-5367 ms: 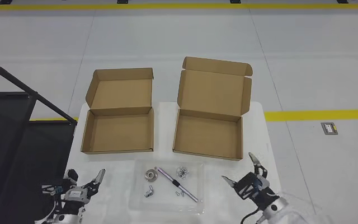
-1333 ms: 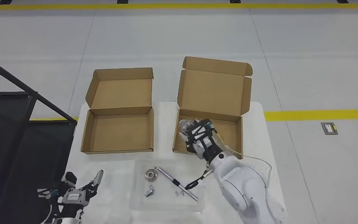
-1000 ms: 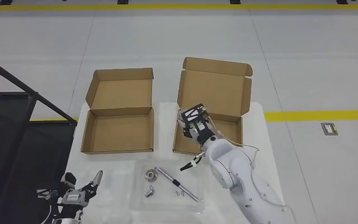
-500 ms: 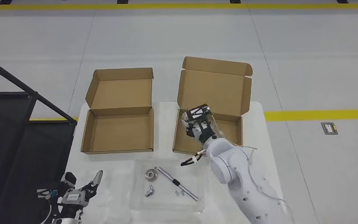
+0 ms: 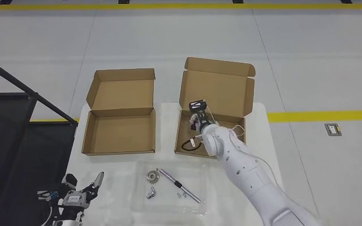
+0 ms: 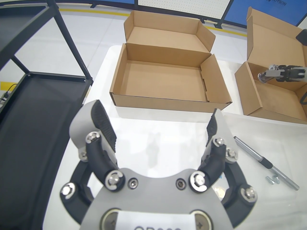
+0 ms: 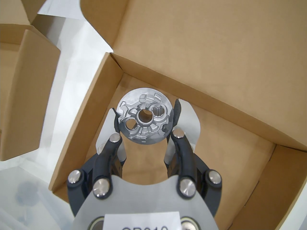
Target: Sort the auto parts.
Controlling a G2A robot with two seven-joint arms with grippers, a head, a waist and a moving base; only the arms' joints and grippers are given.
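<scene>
My right gripper (image 7: 146, 114) is shut on a round grey metal disc (image 7: 144, 117) with holes and raised teeth, held well above the right cardboard box (image 7: 230, 130), near its back left corner. From above, the right gripper (image 5: 194, 120) is over that box (image 5: 226, 141). My left gripper (image 6: 158, 120) stands open with nothing in it near the table's front left corner (image 5: 85, 192). A clear tray (image 5: 169, 208) holds a metal rod (image 5: 179, 185), a round part (image 5: 151, 177), a small fitting (image 5: 150, 194) and small bolts (image 5: 181, 195).
The left cardboard box (image 5: 119, 134) lies open with its floor bare, and its lid stands up behind it. A black rack (image 5: 22, 147) stands beside the table's left edge. White table shows between the boxes and the tray.
The right arm came from the front right, took the disc out of the tray and carried it over the right box, moving farther back over the last second. The left gripper barely shifted.
</scene>
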